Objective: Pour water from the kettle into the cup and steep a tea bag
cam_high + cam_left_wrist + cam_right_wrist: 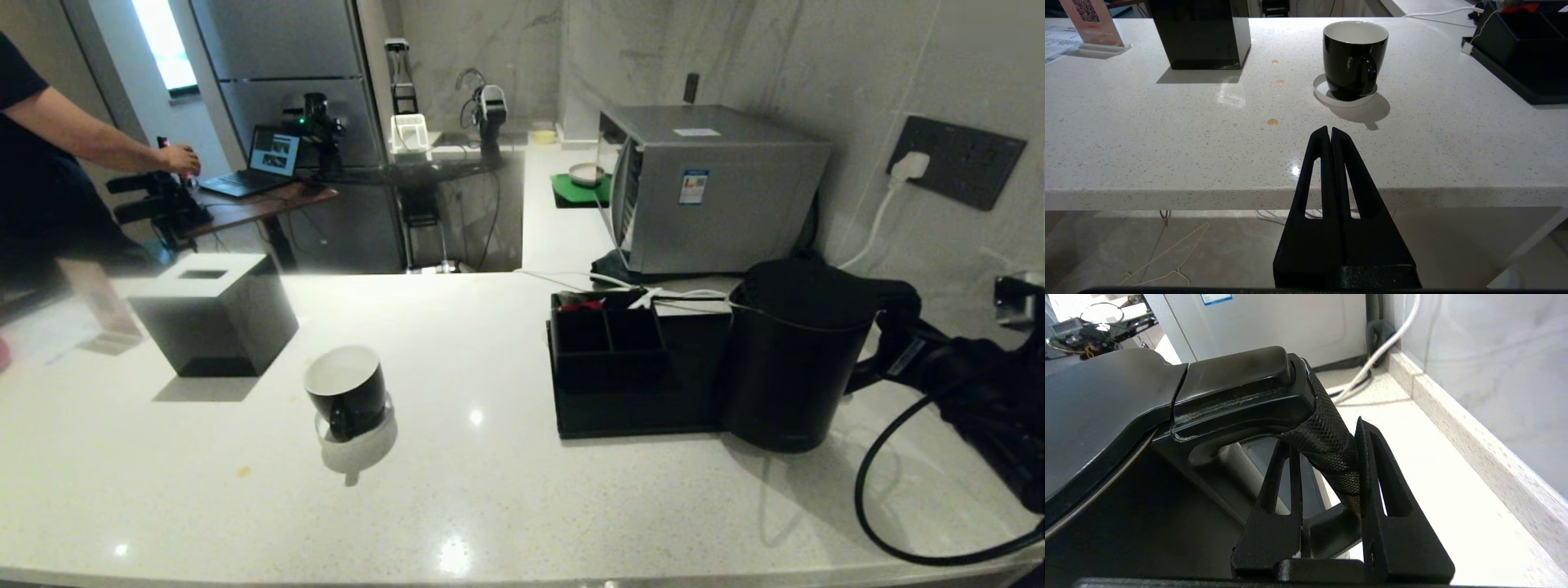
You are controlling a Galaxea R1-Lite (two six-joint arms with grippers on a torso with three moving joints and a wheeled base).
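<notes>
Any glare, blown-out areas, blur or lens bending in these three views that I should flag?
Head view: wide-lens bending curves the counter edge, ceiling-light glints dot it, the window is blown out, and the person's arm looks smeared. Left wrist view: sharp, the cup casts a soft shadow. Right wrist view: counter beside the kettle handle is overexposed.

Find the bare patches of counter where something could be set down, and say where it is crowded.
Bare: counter between the cup and the organiser tray, plus the front strip. Crowded: right side, where the kettle, held by the right gripper, abuts the tray; cable loops nearby.
</notes>
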